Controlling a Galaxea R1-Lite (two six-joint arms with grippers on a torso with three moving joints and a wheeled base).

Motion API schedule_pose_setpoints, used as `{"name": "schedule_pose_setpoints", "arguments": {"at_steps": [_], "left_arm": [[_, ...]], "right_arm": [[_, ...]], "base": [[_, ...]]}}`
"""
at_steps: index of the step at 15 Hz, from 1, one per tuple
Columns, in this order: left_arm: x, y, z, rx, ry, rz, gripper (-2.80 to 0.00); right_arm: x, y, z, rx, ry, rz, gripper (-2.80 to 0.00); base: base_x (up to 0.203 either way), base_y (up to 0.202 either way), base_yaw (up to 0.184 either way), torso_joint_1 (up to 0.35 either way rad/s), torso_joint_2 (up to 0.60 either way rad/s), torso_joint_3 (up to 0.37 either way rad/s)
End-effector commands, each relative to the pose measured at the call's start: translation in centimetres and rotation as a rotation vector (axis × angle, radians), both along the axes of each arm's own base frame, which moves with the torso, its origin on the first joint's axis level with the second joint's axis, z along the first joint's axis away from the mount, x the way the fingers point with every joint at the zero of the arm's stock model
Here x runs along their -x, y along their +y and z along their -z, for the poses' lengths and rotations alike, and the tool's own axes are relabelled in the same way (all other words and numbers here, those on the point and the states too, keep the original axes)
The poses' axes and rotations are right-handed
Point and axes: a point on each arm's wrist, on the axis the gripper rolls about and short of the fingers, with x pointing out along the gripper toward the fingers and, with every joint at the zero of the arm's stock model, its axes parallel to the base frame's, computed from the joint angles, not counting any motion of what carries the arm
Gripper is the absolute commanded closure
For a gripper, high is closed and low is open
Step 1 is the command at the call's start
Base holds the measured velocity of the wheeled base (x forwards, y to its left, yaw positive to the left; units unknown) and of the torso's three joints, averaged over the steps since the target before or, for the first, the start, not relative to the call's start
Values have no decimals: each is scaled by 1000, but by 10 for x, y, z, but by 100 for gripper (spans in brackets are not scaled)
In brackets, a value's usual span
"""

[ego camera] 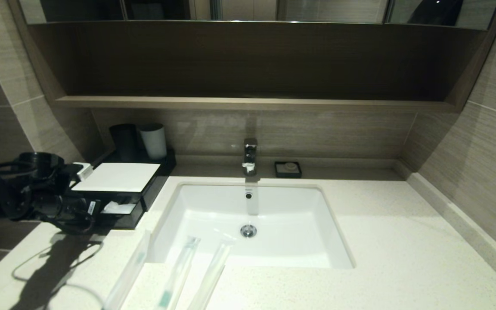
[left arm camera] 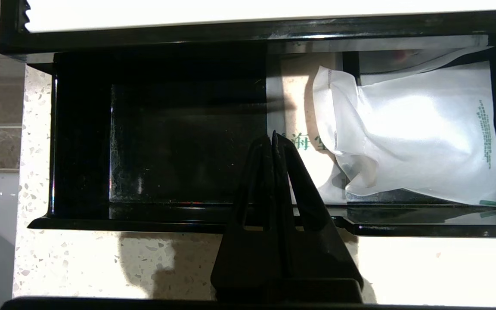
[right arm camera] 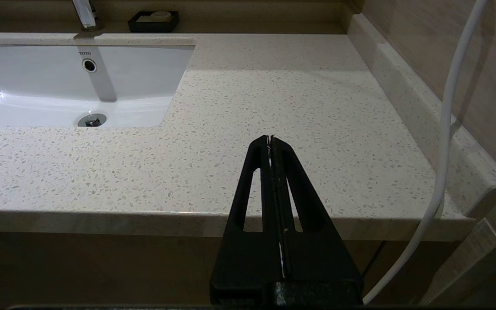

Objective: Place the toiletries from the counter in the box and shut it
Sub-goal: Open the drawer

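Note:
Three long slim clear-wrapped packets lie side by side on the counter (ego camera: pixel 403 258) at the sink's near left corner: a left one (ego camera: pixel 129 271), a middle one (ego camera: pixel 180 269) showing a toothbrush with teal marks, and a right one (ego camera: pixel 213 271). The black box (ego camera: pixel 119 176) with a white top stands at the left, and its front drawer (left arm camera: pixel 144 224) is pulled open. The drawer holds a white pouch (left arm camera: pixel 416 133) beside an empty black section (left arm camera: pixel 179 146). My left gripper (left arm camera: pixel 272 135) is shut and empty, just over the drawer's front edge; it also shows in the head view (ego camera: pixel 94 207). My right gripper (right arm camera: pixel 270 138) is shut and empty at the counter's front right edge.
A dark cup (ego camera: pixel 124 140) and a white cup (ego camera: pixel 153 140) stand behind the box. The white sink (ego camera: pixel 295 224) with its faucet (ego camera: pixel 250 156) fills the middle. A small black soap dish (ego camera: pixel 288 169) sits at the back. A white cable (right arm camera: pixel 446 107) hangs beside the right gripper.

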Motion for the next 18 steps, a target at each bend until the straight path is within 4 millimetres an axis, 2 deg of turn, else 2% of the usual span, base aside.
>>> {"name": "schedule_pose_setpoints", "arguments": {"at_steps": [1,18], "left_arm": [[1,0,-2,-4,-3,2,0],[18,-4,-17,-15,126,2,0]], "right_arm": [[0,0,1,0,2,0,0],[0,0,1,0,0,0,0]], "base": [[0,0,0,0,0,0],[0,0,0,0,0,0]]}}
